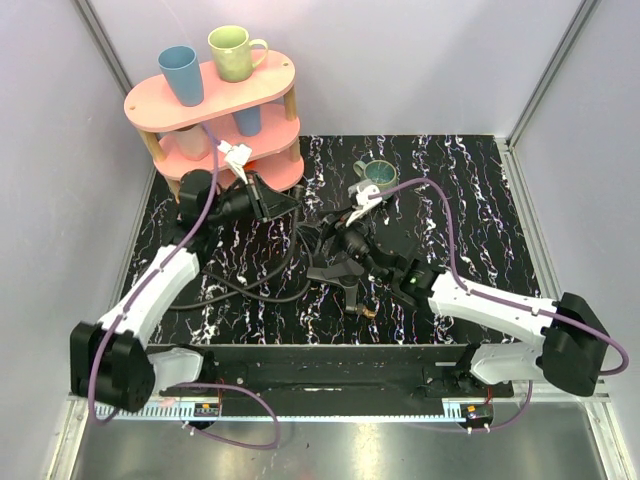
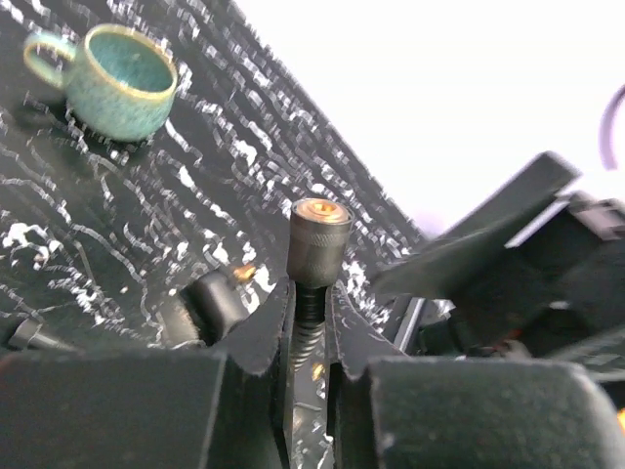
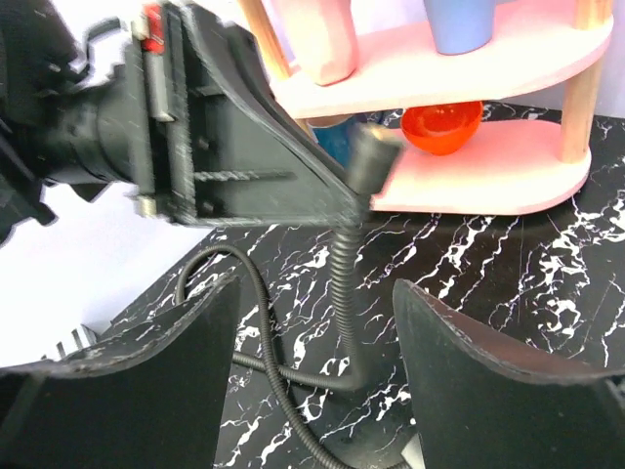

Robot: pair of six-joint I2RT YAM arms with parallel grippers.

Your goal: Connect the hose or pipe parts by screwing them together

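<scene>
A thin black ribbed hose (image 2: 306,327) is gripped just below its dark metal end fitting (image 2: 317,239) by the clenched left pincer (image 2: 311,293), over the black marbled surface's (image 1: 480,200) far-left part. The right pincer (image 3: 314,288) is held released near the middle.

The right gripper (image 3: 316,285) stands with its jaws wide apart, neither finger touching anything. Straight ahead, in line with the gap, a black ribbed hose (image 3: 342,293) rises from the marbled worktop (image 3: 508,254) to a dark end fitting (image 3: 369,156). Ahead and to the left, the left gripper (image 3: 342,200) meets the hose just under that fitting. Beyond, a pink shelf (image 3: 488,186) carries an orange bowl (image 3: 441,125).
</scene>
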